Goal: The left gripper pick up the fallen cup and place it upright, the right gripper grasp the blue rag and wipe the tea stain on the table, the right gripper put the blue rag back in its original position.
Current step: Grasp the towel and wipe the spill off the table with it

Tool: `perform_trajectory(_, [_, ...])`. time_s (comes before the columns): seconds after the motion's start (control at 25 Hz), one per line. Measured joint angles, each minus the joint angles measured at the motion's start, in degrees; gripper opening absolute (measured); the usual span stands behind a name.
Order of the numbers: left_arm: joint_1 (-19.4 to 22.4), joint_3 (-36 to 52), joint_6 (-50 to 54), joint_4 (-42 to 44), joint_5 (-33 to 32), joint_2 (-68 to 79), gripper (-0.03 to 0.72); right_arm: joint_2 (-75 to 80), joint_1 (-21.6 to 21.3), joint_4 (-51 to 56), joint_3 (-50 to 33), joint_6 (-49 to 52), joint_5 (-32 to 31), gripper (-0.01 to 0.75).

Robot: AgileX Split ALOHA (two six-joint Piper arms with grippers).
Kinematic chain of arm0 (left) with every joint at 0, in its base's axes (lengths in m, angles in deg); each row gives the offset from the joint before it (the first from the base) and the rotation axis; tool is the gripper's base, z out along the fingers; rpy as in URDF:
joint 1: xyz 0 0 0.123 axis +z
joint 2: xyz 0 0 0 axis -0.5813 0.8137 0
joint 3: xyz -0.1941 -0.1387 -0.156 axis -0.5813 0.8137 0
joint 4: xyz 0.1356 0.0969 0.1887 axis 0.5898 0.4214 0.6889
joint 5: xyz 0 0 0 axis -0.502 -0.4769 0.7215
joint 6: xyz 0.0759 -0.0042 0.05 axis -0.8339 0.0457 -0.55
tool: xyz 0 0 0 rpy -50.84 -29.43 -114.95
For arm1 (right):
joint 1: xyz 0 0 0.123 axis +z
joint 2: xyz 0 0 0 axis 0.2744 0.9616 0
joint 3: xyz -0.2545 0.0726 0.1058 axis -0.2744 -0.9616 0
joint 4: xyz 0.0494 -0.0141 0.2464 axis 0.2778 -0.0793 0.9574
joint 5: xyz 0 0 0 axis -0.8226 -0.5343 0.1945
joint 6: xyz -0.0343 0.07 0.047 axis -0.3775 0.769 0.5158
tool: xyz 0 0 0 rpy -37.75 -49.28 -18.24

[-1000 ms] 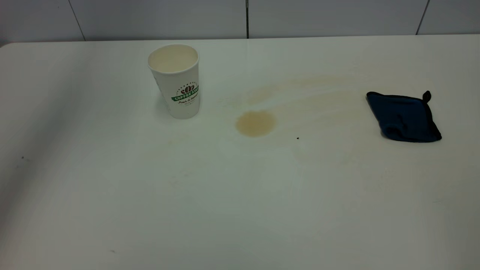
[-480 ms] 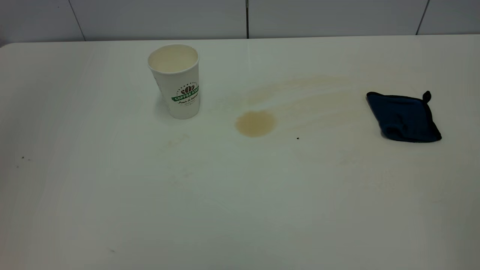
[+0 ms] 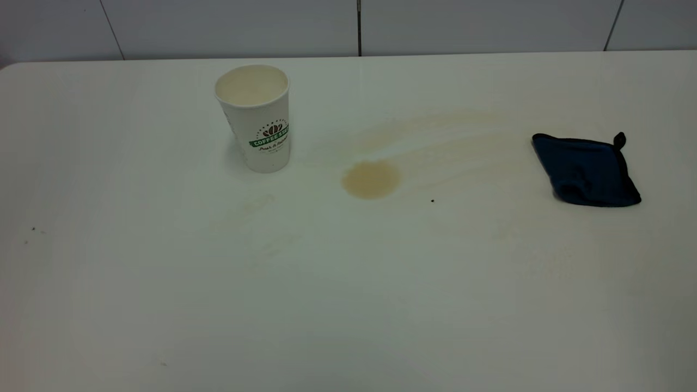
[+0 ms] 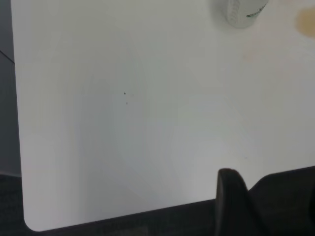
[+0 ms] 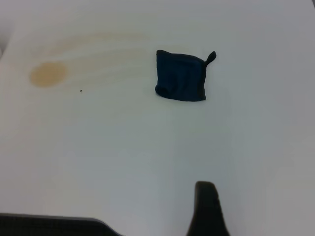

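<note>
1. The left pincer (image 4: pixel 234 196) shows only as two dark fingers at the edge of its wrist view, above the near edge of the desk (image 4: pixel 147 147); whether it stands wide or narrow cannot be told. The exterior view shows no arm at all.
2. The right pincer (image 5: pixel 206 209) likewise shows as two dark fingers in its own wrist view, over bare desk, and its spread cannot be told either.
3. The cup (image 3: pixel 255 117) stands upright on the left half of the desk, mouth up, its green banner logo facing the exterior camera. Its cream inside looks empty as far as the angle allows. It is well apart from the left pincer, just showing at the far edge of the left wrist view (image 4: pixel 242 12).
4. The blue rag (image 3: pixel 585 170) lies flat near the desk's right side, its little corner loop pointing away from the camera. It is well apart from the right pincer (image 5: pixel 181 76).
5. The tea stain (image 3: pixel 371 179) sits between cup and rag, nearer the cup, with fainter tan streaks fanning toward the rag. A tiny black speck (image 3: pixel 432 201) lies just to its right.
6. Behind the white desk runs a pale tiled wall (image 3: pixel 490 24).
</note>
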State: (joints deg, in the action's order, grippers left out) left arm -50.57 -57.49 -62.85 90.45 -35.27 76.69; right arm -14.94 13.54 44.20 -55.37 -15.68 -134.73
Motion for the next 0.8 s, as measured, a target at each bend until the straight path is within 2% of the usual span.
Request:
perform_trajectory(0.24, [0.0, 11.54, 6.41, -0.23, 0.06, -9.03, 0.389, 0.0, 0.0, 0.0, 0.0, 0.0, 0.0, 0.584])
perform_trajectory(0.44, [0.81, 21.59, 8.28, -0.63, 1.17, -10.76, 0.388, 0.0, 0.0, 0.0, 0.0, 0.0, 0.0, 0.584])
perform_trajectory(0.6, [5.82, 26.67, 8.28, 0.08, 2.1, -11.6, 0.388, 0.0, 0.0, 0.0, 0.0, 0.0, 0.0, 0.584])
perform_trajectory(0.8, [12.06, 27.07, 8.28, 0.2, 2.96, -14.91, 0.388, 0.0, 0.0, 0.0, 0.0, 0.0, 0.0, 0.584])
